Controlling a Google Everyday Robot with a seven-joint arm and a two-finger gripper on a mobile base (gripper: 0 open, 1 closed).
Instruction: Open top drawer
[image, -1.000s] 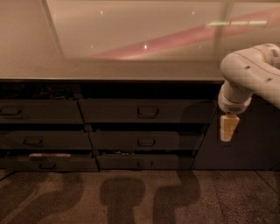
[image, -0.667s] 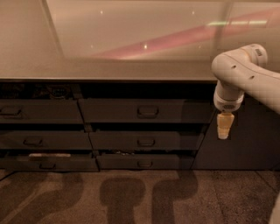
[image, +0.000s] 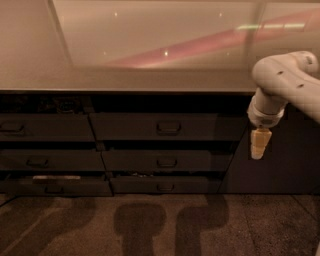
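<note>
An office-style workroom, dimly lit: a long pale glossy countertop (image: 150, 75) runs above stacked dark grey drawer fronts (image: 50, 160) with loop handles (the wide top drawer (image: 200, 126) among them), over speckled brown carpet (image: 260, 225). The robot's cream-tipped gripper (image: 258, 150) hangs at right, before a plain dark cabinet panel (image: 292, 165).
</note>
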